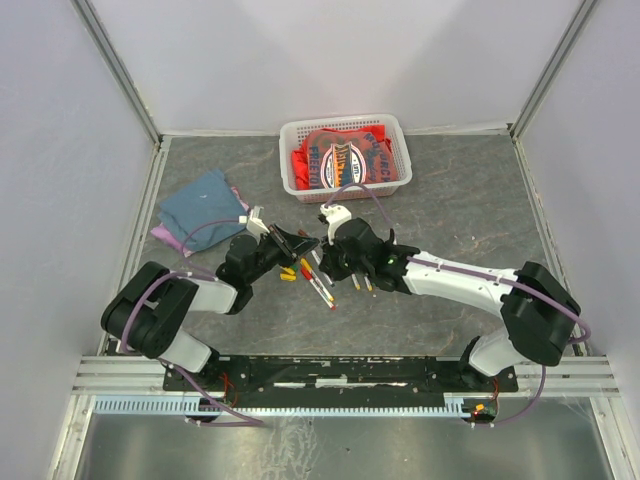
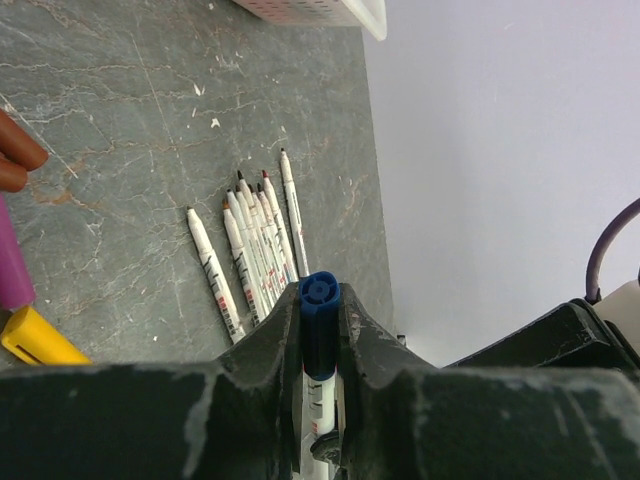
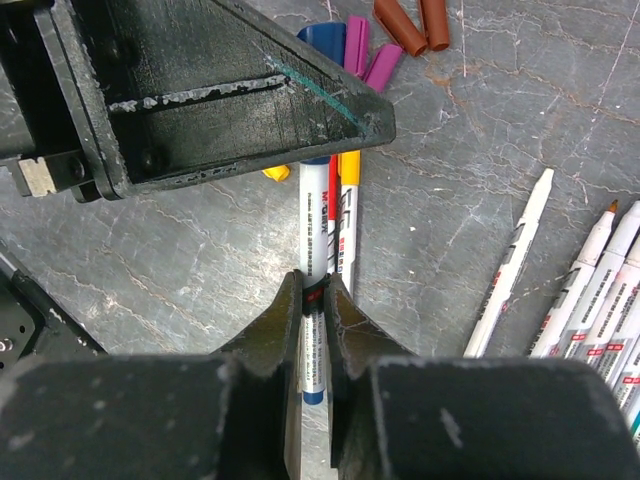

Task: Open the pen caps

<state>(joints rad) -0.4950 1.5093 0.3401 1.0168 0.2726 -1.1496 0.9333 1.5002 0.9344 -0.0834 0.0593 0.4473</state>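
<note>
While left fingers pinch blue cap, right fingers its pen, basket holds red cloth.

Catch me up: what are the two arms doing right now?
Both are on one blue pen. The left gripper is shut on its blue cap, and the right gripper is shut on the barrel, so the pull is set up; the cap does not look off yet. A row of uncapped pens lies on the table, with loose brown caps and purple caps nearby.
</note>
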